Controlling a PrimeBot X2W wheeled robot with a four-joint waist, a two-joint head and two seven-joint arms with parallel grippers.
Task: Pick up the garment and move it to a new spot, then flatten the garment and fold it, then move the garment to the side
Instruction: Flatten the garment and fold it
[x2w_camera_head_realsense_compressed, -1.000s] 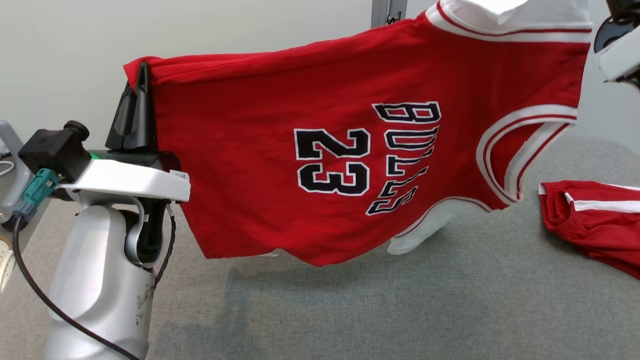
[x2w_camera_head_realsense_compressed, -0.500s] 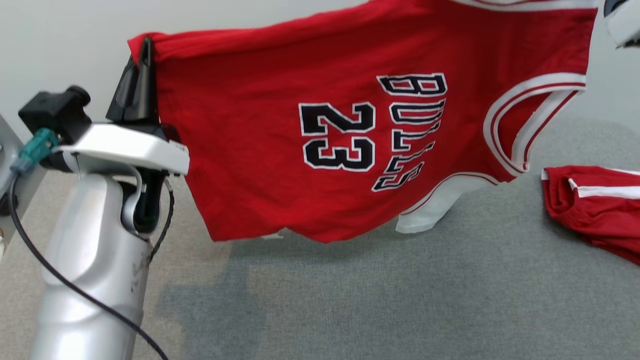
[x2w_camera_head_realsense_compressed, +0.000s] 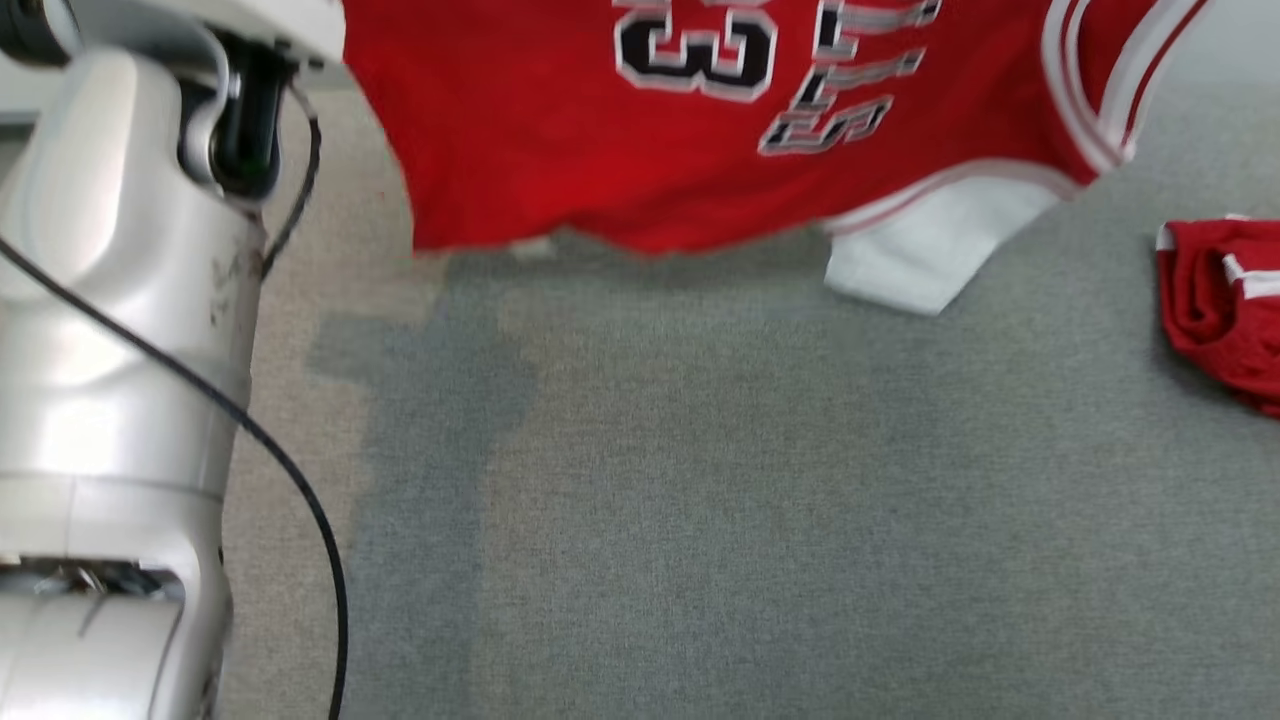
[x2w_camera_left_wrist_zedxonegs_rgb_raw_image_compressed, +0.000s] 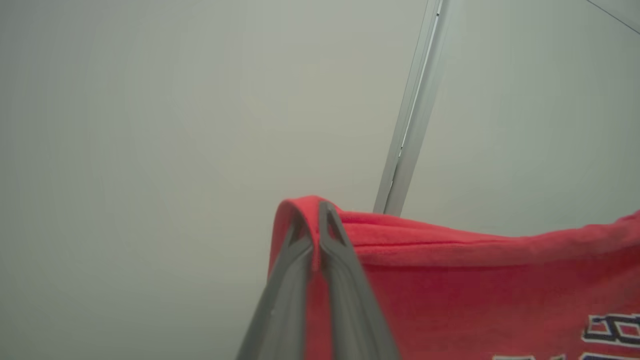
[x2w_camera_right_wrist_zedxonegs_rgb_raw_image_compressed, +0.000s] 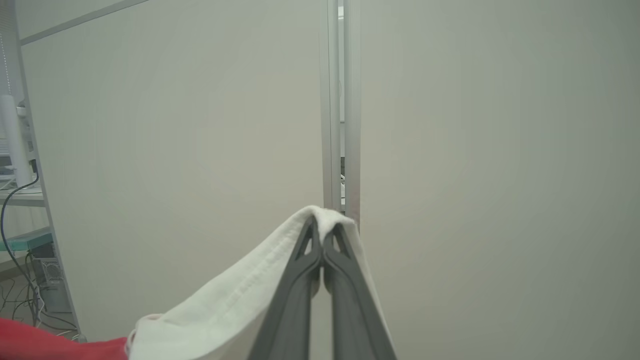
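Light diffuse, moderately bright, no glare. Head view: motion blur across garment (x2w_camera_head_realsense_compressed: 560, 150), lettering smeared. Soft grey shadow on table (x2w_camera_head_realsense_compressed: 750, 500) just below garment and to its lower left. Wrist views hazy; left hand (x2w_camera_left_wrist_zedxonegs_rgb_raw_image_compressed: 315, 215) and right hand (x2w_camera_right_wrist_zedxonegs_rgb_raw_image_compressed: 324, 225) soft beside garment.

The red jersey (x2w_camera_head_realsense_compressed: 560, 130) (black numerals, white trim) hangs spread sideways in mid-air.

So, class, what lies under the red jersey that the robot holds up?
Beneath the jersey lies the grey table cover, darkened by shadow; the jersey's white part hangs lowest. The table behind the hanging cloth is hidden.
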